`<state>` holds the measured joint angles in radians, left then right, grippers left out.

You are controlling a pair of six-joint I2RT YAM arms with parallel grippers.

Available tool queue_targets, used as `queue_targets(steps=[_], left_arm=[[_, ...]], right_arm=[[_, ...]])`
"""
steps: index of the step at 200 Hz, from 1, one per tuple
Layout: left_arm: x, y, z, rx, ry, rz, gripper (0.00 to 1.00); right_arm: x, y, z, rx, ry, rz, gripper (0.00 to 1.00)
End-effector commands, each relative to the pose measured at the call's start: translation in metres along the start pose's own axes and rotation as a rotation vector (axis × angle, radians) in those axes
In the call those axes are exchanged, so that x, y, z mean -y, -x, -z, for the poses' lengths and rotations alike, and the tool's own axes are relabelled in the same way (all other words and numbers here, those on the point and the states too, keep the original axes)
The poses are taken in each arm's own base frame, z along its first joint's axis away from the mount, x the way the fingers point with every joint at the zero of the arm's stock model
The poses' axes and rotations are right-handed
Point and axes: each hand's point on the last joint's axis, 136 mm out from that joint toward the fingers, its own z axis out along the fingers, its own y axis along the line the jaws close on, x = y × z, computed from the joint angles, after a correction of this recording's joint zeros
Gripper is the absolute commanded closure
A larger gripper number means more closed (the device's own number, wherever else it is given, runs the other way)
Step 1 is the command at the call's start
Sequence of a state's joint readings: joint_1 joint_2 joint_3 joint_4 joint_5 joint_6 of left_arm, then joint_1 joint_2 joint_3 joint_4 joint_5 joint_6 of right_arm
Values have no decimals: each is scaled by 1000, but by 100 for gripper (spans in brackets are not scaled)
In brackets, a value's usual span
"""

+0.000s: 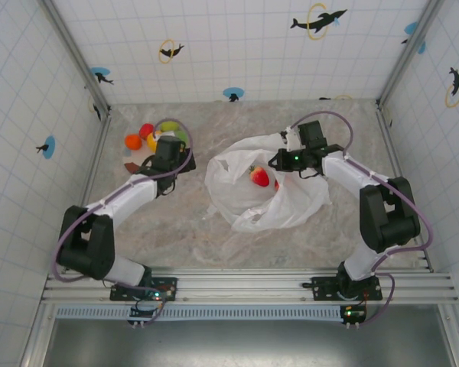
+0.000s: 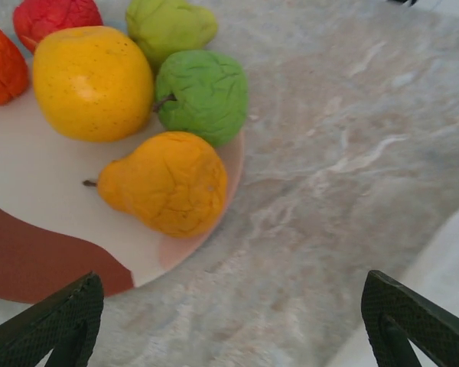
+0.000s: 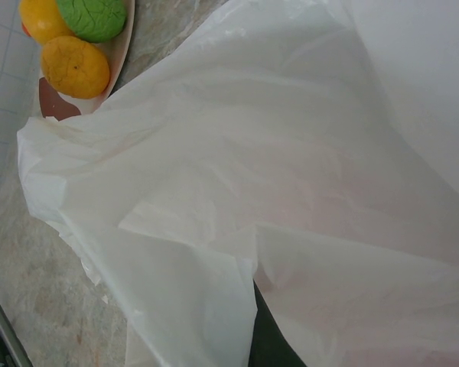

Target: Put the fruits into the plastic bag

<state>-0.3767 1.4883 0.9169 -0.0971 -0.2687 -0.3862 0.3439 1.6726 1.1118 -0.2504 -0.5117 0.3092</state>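
Observation:
Several fruits lie on a round plate point(image 2: 46, 229): an orange pear point(image 2: 164, 183), a green apple point(image 2: 203, 95), a yellow apple point(image 2: 92, 82), a green pear point(image 2: 170, 27) and two red ones point(image 2: 57, 15). My left gripper point(image 2: 233, 329) hovers open over the bare table just beside the plate's edge, nothing between its fingers point(image 2: 53, 325). The plastic bag point(image 1: 264, 195) lies crumpled mid-table with a red fruit point(image 1: 259, 177) in its mouth. My right gripper point(image 1: 287, 158) is shut on the bag's back rim; the film drapes over its dark finger point(image 3: 269, 340).
The plate point(image 1: 141, 153) sits at the back left near the wall, with the fruits point(image 1: 149, 136) on it. Tiled walls close in three sides. Bare marble table lies between the plate and the bag point(image 2: 451, 260), and in front of the bag.

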Motion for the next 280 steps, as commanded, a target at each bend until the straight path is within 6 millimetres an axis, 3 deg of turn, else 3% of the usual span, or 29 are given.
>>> queue_targets(steps=[1, 49, 130, 280], left_arm=[[-17, 13, -7, -13, 133, -123, 10], [-18, 9, -43, -133, 217, -302, 9], [-24, 17, -87, -216, 299, -409, 9], [-37, -7, -123, -308, 347, -464, 14]], right_arm=[[-16, 16, 7, 47, 37, 50, 100], [-16, 17, 5, 44, 38, 50, 100], [-14, 13, 5, 36, 31, 48, 100], [-7, 6, -3, 17, 31, 30, 100]])
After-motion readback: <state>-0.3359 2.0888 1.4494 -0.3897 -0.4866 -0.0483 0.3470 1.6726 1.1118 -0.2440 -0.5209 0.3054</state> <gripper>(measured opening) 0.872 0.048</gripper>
